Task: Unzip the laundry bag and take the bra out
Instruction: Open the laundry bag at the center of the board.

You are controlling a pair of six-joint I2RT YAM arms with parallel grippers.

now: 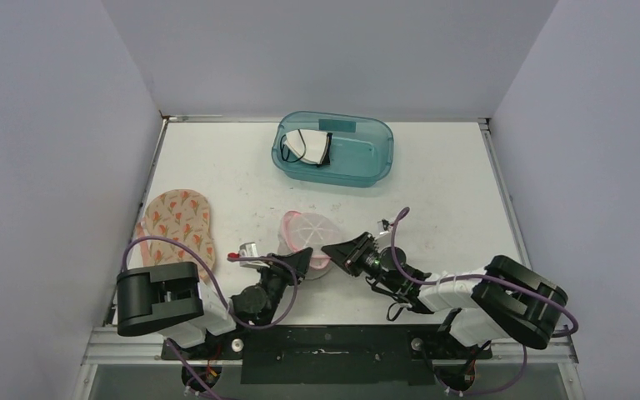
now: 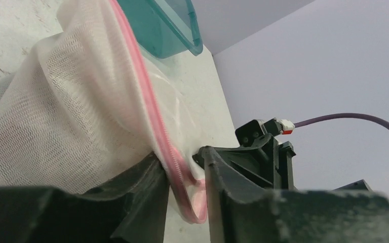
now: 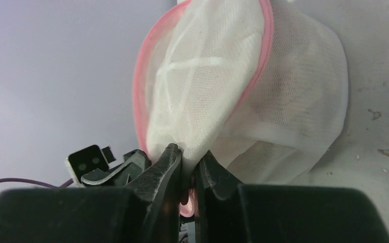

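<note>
Bright, even, diffuse light fills the overhead view. The white table [image 1: 217,167] around the laundry bag [image 1: 307,229] shows no glare, and shadows near the bag are faint and soft-edged. The walls splay outward toward the frame's corners, a mild wide-angle effect. In both wrist views the bag's mesh is fairly sharp and glows translucent, while the left gripper [image 2: 182,162] and right gripper [image 3: 188,159] below it are dark, underexposed and blurred.
</note>
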